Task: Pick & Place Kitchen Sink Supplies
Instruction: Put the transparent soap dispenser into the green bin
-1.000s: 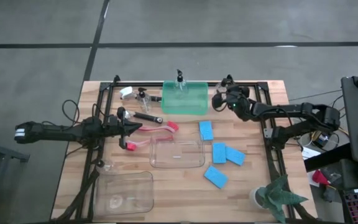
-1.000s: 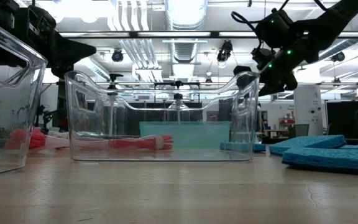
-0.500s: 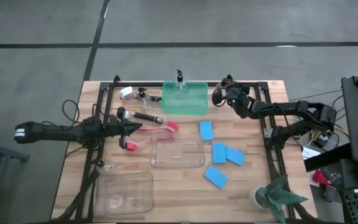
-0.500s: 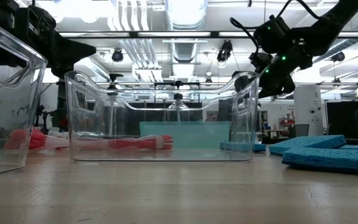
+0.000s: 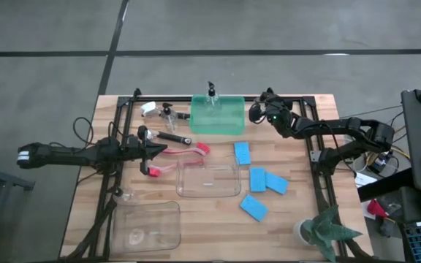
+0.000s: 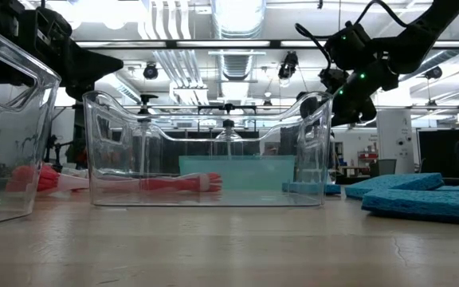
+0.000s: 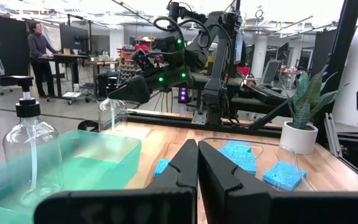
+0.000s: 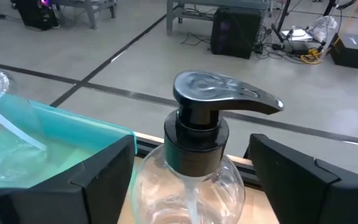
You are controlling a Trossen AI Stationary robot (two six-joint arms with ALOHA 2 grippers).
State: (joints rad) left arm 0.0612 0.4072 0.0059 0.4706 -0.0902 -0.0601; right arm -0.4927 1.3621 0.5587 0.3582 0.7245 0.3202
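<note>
— Since a second ago, what has shifted?

— My right gripper (image 5: 257,114) has drawn in toward the far right corner of the green tray (image 5: 218,123), and over the last half second it has barely moved. Its fingers (image 8: 104,171) stand spread on either side of a pump bottle (image 8: 194,168) with a black top, not yet pressing it.

— And your left one?

— My left gripper (image 5: 154,151) hangs over the red brush (image 5: 185,151) on the left half of the table (image 5: 283,219), fingers pressed together with nothing between them, just as before.

— Where do the supplies lie?

— One pump bottle (image 5: 212,95) stands inside the tray at its far edge; another (image 5: 168,115) sits left of it beside a white-headed brush (image 5: 149,108) and a black brush (image 5: 174,138). Four blue sponges (image 5: 265,180) lie right of the middle clear bin (image 5: 208,181); a second clear bin (image 5: 145,226) sits near the front left. A potted plant (image 5: 326,229) stands at the front right corner.

— The surface and the room?

— Pale wooden planks in a black frame, on a grey floor marked with dark lines. Beyond it, ceiling ducts, strip lights, desks and monitors, and a person (image 7: 40,50) standing at a desk far off.
</note>
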